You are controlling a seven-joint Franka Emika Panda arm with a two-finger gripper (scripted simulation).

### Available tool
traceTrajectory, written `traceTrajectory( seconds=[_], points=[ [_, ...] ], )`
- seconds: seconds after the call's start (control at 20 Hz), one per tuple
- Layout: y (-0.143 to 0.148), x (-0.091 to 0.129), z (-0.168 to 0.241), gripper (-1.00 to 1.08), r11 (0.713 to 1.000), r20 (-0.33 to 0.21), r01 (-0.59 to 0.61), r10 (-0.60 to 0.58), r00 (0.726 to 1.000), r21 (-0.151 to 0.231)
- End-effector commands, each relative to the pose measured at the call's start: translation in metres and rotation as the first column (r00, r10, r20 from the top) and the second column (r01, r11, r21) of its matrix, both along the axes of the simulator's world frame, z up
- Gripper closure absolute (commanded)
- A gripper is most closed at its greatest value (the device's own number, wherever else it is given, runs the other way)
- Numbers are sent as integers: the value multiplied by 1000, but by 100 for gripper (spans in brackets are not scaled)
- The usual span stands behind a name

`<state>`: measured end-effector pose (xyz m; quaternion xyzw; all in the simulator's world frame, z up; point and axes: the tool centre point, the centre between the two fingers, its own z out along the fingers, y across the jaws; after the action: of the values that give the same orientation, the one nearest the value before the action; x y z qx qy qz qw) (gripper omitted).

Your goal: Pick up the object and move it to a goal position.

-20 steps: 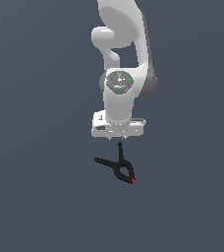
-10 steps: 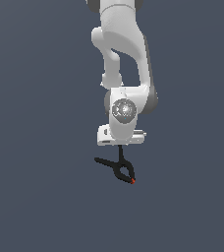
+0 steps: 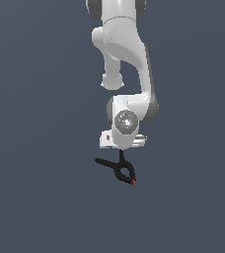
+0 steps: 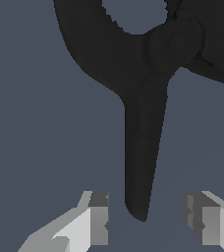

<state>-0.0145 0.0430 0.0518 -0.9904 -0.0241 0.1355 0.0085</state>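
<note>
The object is a small black spring clamp [image 3: 118, 169] lying on the dark grey floor, with its red-orange tip [image 3: 133, 182] toward the exterior view's right. My gripper [image 3: 122, 149] hangs straight down right over one upright handle. In the wrist view the handle [image 4: 142, 147] ends between my two fingers [image 4: 98, 216], with a gap on each side. The gripper [image 4: 151, 219] is open and holds nothing. The clamp's second handle points to the exterior view's left.
A plain dark grey floor [image 3: 40, 197] lies all around. My white arm [image 3: 124, 54] rises above the clamp. No other objects show.
My gripper has come down toward the clamp, from well above it to around its handle. The clamp has not moved.
</note>
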Motion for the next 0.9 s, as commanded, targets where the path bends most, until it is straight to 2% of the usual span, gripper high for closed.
traceTrajectory(
  seconds=[0.0,0.55,0.6,0.85],
  points=[
    [0,0,0,-20,1000,1,0,0,1000,0],
    [0,-9,-29,-20,1000,-1,0,0,1000,0],
    [0,-9,-29,108,1000,-1,0,0,1000,0],
    [0,-9,-29,108,1000,-1,0,0,1000,0]
  ],
)
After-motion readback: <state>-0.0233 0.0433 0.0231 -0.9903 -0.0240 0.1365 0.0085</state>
